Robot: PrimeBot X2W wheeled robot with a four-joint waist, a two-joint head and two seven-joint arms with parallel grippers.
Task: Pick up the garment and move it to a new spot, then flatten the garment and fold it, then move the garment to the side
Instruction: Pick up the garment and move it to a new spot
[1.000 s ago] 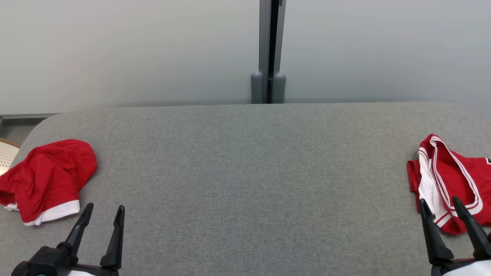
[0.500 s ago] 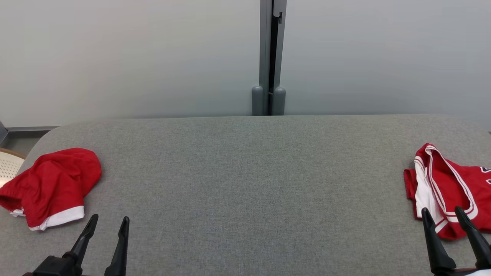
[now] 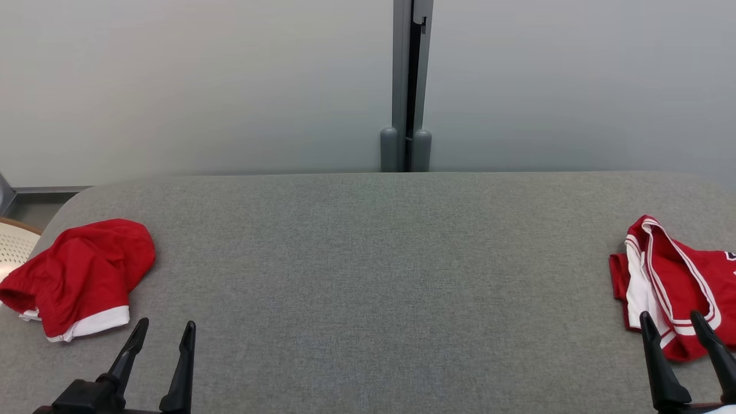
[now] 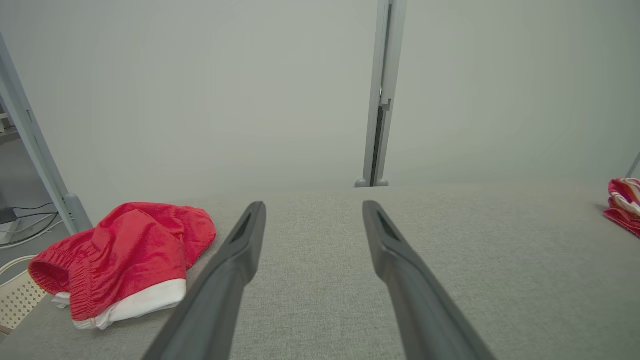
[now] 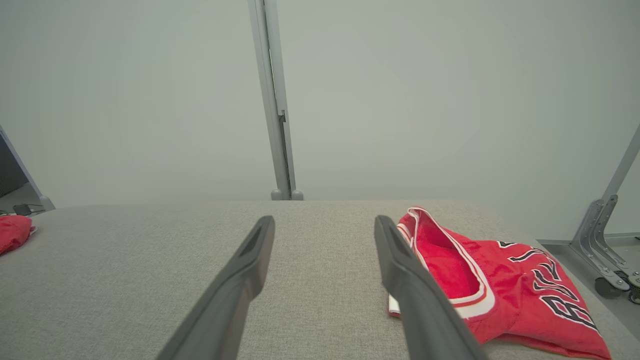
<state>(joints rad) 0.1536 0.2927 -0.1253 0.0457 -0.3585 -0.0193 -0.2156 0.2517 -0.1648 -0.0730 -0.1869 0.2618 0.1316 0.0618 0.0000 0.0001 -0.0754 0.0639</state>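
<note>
Surface: grey fabric-covered table point(image 3: 368, 259), rounded far corners, set against a pale partition wall point(image 3: 201, 86) with a grey post point(image 3: 407, 86) at its centre.

Item 1, far left: red shorts point(image 3: 80, 276), crumpled, lying at the table's left end. The long axis runs from far-right to near-left. The white hem band faces the near edge. The left wrist view point(image 4: 125, 260) adds a gathered elastic waist opening toward the left, and a white perforated object point(image 4: 15, 300) beyond the table edge.

Item 2: left gripper point(image 3: 166, 324), fingers spread wide, nothing between them, near the shorts but apart from them.

Item 3: right gripper point(image 3: 671, 314), fingers likewise wide apart and empty. Its tips overlap the jersey's near-left edge; contact cannot be judged.

Item 4, far right: red jersey point(image 3: 673, 276), white-and-red trim, cut off by the head view's edge. The right wrist view point(image 5: 500, 280) shows most of it: long axis from far-left to near-right, trimmed opening at the far-left end, black lettering on the near-right part. It also shows a metal bracket point(image 5: 605, 240) past the table's end.
</note>
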